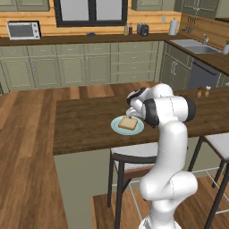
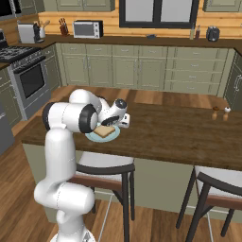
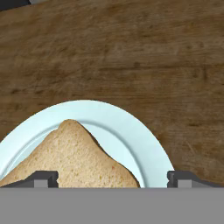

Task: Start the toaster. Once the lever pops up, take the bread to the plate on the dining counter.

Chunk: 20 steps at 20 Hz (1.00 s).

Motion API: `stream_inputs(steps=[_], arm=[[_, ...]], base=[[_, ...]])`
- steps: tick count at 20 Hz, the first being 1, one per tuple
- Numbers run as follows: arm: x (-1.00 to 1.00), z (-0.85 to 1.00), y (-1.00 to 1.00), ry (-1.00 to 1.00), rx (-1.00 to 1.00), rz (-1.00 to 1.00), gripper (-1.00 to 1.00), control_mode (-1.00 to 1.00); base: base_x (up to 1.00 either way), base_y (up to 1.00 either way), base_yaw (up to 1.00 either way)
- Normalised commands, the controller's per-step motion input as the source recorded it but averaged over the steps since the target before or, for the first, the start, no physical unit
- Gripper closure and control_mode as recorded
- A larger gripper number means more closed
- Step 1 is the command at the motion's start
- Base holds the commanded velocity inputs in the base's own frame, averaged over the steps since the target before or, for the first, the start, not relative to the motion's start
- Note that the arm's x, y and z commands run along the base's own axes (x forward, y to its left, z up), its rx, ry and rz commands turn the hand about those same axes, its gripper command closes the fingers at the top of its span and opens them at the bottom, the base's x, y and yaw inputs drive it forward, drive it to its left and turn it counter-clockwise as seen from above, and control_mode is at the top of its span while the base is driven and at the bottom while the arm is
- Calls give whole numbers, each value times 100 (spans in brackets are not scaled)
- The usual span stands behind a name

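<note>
On the dining counter [image 1: 85,120], the bread [image 3: 70,157] lies flat on the plate [image 3: 131,127]; gripper [image 3: 111,179] spread wide just above it, gripping nothing. No readable writing anywhere.

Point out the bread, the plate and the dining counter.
bread [image 1: 128,123], left base view, middle of the slice.
plate [image 3: 131,127], hand view, bare rim right of the slice.
dining counter [image 2: 179,130], right base view, bare wood top.

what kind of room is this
A home kitchen, rendered: sage-green cabinets along the wall, a sink in the corner worktop, a stove with an oven, and a wooden dining counter with stools.
</note>
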Motion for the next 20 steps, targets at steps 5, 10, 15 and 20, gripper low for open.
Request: stream_inputs(steps=[5,10,15,20], arm=[[-4,17,-2,9,-16,-17,-100,-100],[-69,79,-15,1,-7,-14,-100,-100],[-100,100,-12,0,0,-6,-100,-100],[-100,100,-5,0,0,-5,-100,-100]], base=[[0,0,0],[0,0,0],[0,0,0],[0,0,0]])
